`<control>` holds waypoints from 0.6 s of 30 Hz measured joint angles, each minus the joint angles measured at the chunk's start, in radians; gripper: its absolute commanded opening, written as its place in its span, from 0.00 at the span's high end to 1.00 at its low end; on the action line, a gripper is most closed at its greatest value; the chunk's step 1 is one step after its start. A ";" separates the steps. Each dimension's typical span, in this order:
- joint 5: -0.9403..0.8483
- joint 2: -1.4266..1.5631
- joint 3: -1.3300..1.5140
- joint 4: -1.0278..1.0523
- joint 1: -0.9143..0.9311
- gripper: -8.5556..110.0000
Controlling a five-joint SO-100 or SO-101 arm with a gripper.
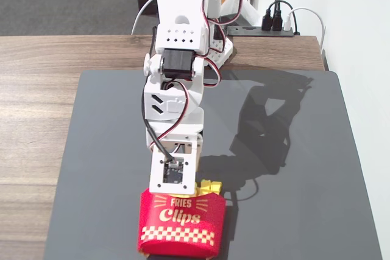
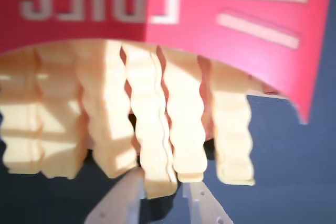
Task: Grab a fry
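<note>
A red "Fries Clips" carton lies on the dark mat near the front edge. Yellow crinkle-cut fries stick out of its top. My arm reaches down over the carton, and its wrist camera board hides the fingertips in the fixed view. In the wrist view the carton fills the top and several fries hang out of it. My gripper is open. The end of one fry lies between the two fingers, close against the left one and with a small gap to the right one.
The dark grey mat covers most of the wooden table. The arm's base stands at the back edge of the mat. A power strip with plugs lies at the back right, and a white wall runs along the right.
</note>
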 measured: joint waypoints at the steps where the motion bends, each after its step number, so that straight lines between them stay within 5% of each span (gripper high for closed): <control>1: 0.002 0.000 0.000 0.000 0.002 0.89; 18: 0.023 0.029 0.023 0.035 -0.015 0.89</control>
